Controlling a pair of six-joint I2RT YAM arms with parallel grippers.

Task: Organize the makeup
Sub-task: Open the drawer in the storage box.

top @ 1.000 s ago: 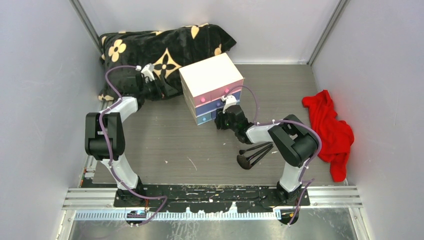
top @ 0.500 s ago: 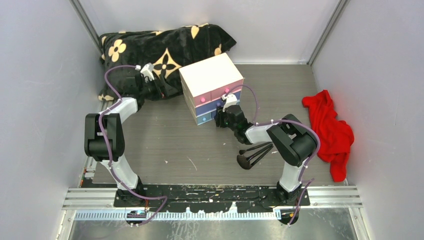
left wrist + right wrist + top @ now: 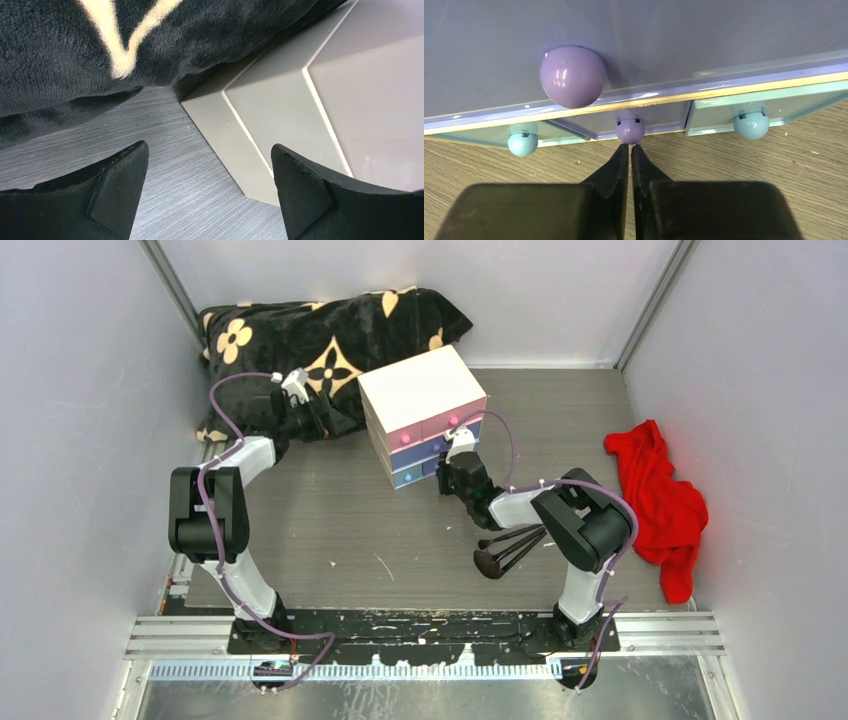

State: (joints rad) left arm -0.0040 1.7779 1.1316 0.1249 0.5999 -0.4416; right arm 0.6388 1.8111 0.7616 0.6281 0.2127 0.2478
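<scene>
Three black-handled makeup brushes (image 3: pixel 508 545) lie fanned together on the grey table, just in front of my right arm. No other makeup shows. My right gripper (image 3: pixel 446 464) is at the lower front of the cream drawer box (image 3: pixel 418 390). In the right wrist view it (image 3: pixel 629 146) is shut, its tips meeting right under a small purple knob (image 3: pixel 630 131) and not around it. My left gripper (image 3: pixel 335 420) stands open at the box's left side; in the left wrist view it (image 3: pixel 207 150) has bare table and a corner of the box between its fingers.
A black blanket with cream flowers (image 3: pixel 310 335) lies at the back left, touching the box. A red cloth (image 3: pixel 660 502) lies at the right. A big purple knob (image 3: pixel 572 76) and two teal knobs (image 3: pixel 522 142) (image 3: pixel 751 125) show on the drawer fronts.
My right gripper has closed its jaws and edged slightly closer to the drawer fronts. The left arm has stayed where it was.
</scene>
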